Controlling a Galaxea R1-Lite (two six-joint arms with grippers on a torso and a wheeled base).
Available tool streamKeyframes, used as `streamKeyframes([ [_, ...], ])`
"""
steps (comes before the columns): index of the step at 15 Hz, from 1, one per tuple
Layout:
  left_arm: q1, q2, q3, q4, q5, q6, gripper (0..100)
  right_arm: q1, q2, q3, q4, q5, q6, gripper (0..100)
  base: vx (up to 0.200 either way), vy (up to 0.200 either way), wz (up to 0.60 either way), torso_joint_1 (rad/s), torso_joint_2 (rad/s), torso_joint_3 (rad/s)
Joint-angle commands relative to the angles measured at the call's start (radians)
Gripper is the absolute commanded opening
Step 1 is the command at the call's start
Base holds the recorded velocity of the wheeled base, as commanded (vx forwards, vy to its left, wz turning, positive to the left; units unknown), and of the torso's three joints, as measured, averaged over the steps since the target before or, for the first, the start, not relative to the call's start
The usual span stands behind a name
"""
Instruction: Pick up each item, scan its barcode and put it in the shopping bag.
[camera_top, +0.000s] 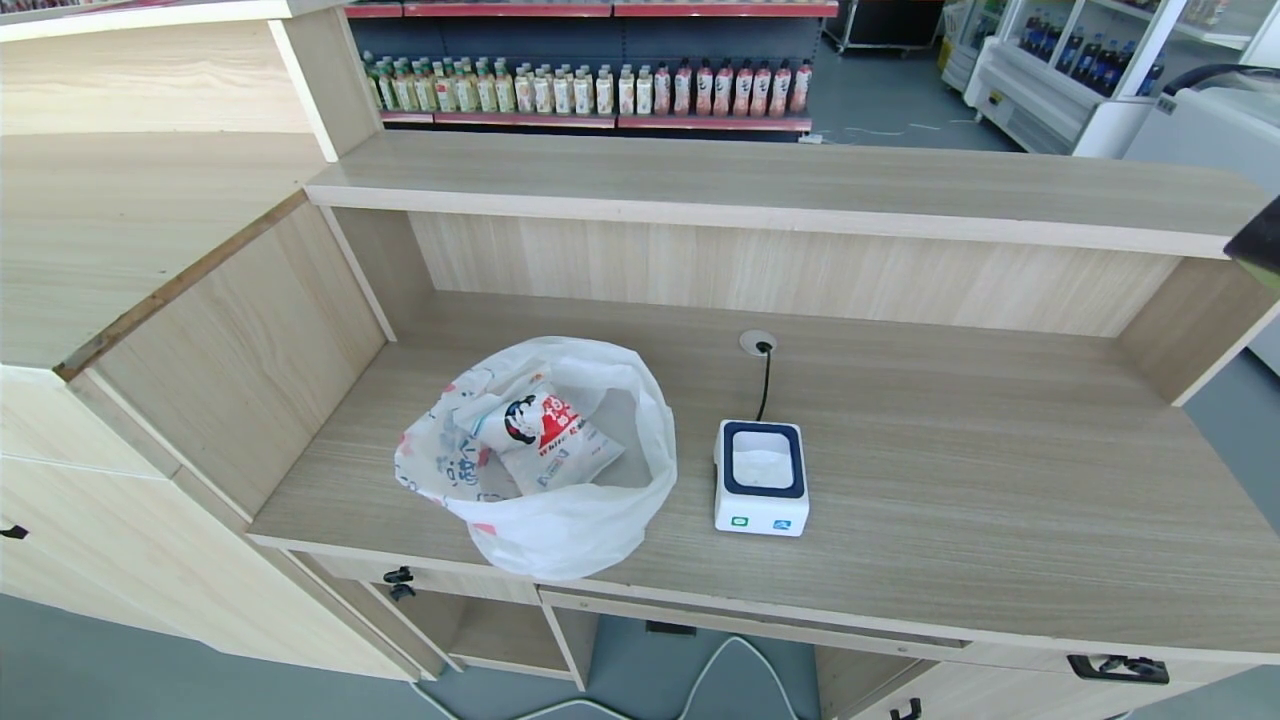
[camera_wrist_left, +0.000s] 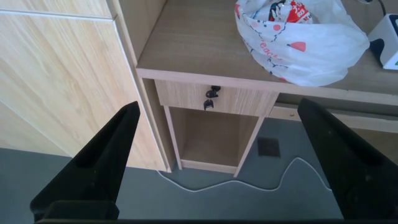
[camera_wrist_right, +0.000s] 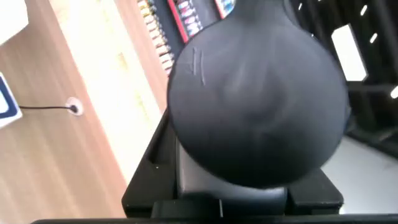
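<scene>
I had my left gripper (camera_wrist_left: 217, 106) held low and pointing forward, its two dark fingers (camera_wrist_left: 99, 162) spread wide with nothing between them. My right arm (camera_top: 1262, 245) sat raised far out right, wrist rolled sideways.

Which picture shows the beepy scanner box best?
The head view: the scanner sits whole on the counter, window facing up. The left wrist view catches one corner; the right wrist view, a sliver with its cable.
</scene>
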Motion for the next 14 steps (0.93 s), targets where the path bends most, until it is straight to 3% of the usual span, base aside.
streamKeyframes([
  [1,0.0,0.0,0.0,-0.001,0.0,0.0,100,-0.037,0.044,-0.048,0.097,-0.117,0.237,0,0.0,0.0,0.0,0.0,0.0,0.0],
  [3,0.0,0.0,0.0,0.0,0.0,0.0,100,-0.107,0.116,-0.105,0.184,-0.193,0.514,0,0.0,0.0,0.0,0.0,0.0,0.0],
  [4,0.0,0.0,0.0,0.0,0.0,0.0,100,-0.185,0.159,-0.114,0.216,-0.226,0.637,0,0.0,0.0,0.0,0.0,0.0,0.0],
  [6,0.0,0.0,0.0,0.0,0.0,0.0,100,-0.368,0.242,-0.116,0.275,-0.216,0.746,0,0.0,0.0,0.0,0.0,0.0,0.0],
  [9,0.0,0.0,0.0,0.0,0.0,0.0,100,-0.511,0.313,-0.11,0.36,-0.189,0.781,0,0.0,0.0,0.0,0.0,0.0,0.0],
  [14,0.0,0.0,0.0,0.0,0.0,0.0,100,-0.546,0.382,-0.116,0.359,-0.068,0.781,0,0.0,0.0,0.0,0.0,0.0,0.0],
])
